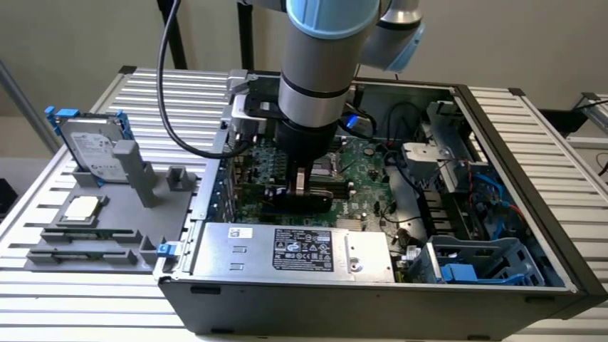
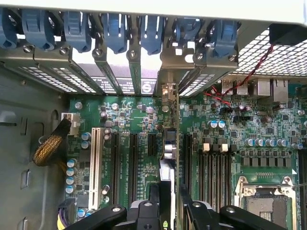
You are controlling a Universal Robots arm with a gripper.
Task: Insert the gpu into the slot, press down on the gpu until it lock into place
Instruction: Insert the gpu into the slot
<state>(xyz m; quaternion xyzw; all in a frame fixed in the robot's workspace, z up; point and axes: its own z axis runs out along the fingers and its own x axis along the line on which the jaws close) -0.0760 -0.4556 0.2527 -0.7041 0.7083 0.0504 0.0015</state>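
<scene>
**Gpu stands edge-on on the board, hand released around it**

The gpu is upright on the motherboard. Its metal bracket meets the rear of the case, just under the row of blue latches. The card hides the slot beneath it, so I cannot tell whether it is fully home or locked. In the exterior view it shows as a thin black strip directly under the arm.

The hand sits low over the card's near end. Its fingers stand apart, one on each side of the top edge, and the grip looks let go rather than clamped.

The card should handle as light and stiff but delicate. It is a thin board with small parts on its faces and a contact edge that will not forgive twisting. The bare top edge is the safe place to hold or push, squarely above the slot line and not on the faces.

The neighbouring black slots are empty, which leaves the fingers a channel on both sides. Room is tighter elsewhere:

- The memory slots lie just beyond.
- A braided cable lies towards the case wall.
- The sharp rear bracket frames are close.
- The silver power-supply box is near the arm in the exterior view.
</scene>
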